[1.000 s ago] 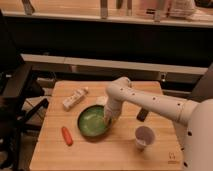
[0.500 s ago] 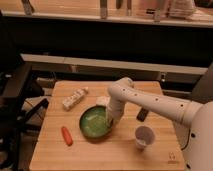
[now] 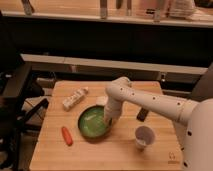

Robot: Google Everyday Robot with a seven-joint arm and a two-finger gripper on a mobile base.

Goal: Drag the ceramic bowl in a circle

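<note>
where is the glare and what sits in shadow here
Camera view: warm light falls on the wooden table; a pale sheen shows inside the ceramic bowl, where the gripper reaches down at its rim; the space behind is dark.

Single camera view, placed high and looking obliquely down and forward across the wooden table [image 3: 125, 156] toward a dark counter [image 3: 100, 37] behind. Medium range: the whole tabletop fits in frame. The robot's white body [image 3: 200, 135] fills the lower right corner, and the gripper [image 3: 109, 121] sits near centre, at the right side of the ceramic bowl [image 3: 89, 123].
</note>
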